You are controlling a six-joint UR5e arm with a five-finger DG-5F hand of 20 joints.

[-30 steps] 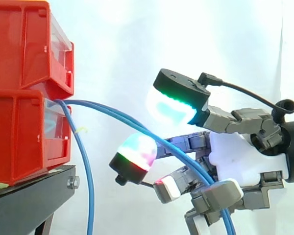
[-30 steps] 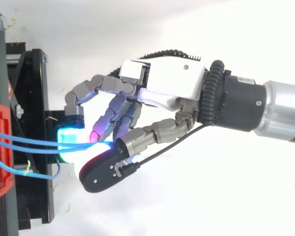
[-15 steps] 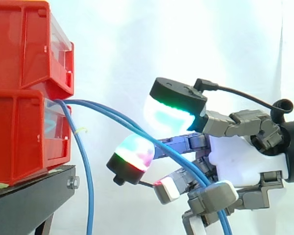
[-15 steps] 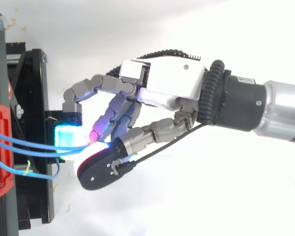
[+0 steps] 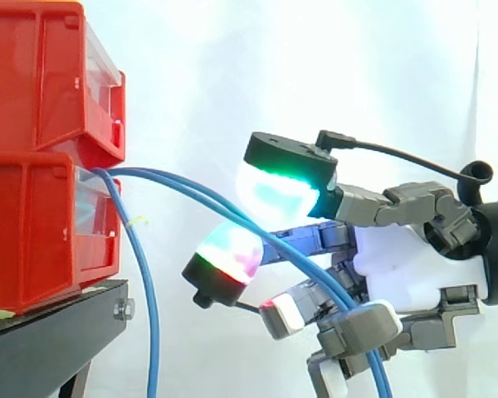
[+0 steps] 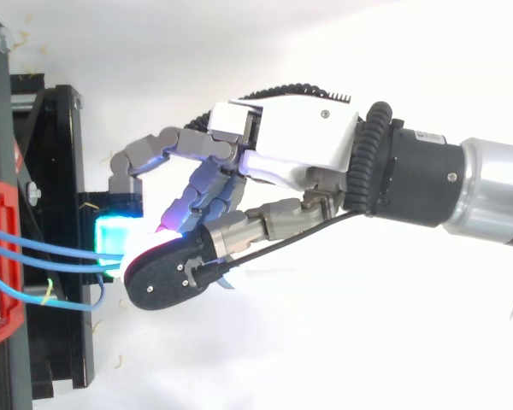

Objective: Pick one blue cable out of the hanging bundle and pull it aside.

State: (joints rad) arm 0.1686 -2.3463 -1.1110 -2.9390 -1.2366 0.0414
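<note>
Red bins stand stacked on a black stand at the left of the side view, before a white curtain. Two blue cables leave the front of the lower bin and arc right and downward into the hand. They pass between the glowing pad above and the fingers below, and a grey finger crosses in front of them lower down; the fingers are curled round this pair. A third cable drops straight down just beside the stand, apart from the hand.

Top view: the hand reaches in from the right toward the stand. The blue cables run from the bin at the left edge and end under the black-backed pad. The third cable loops short of the hand
</note>
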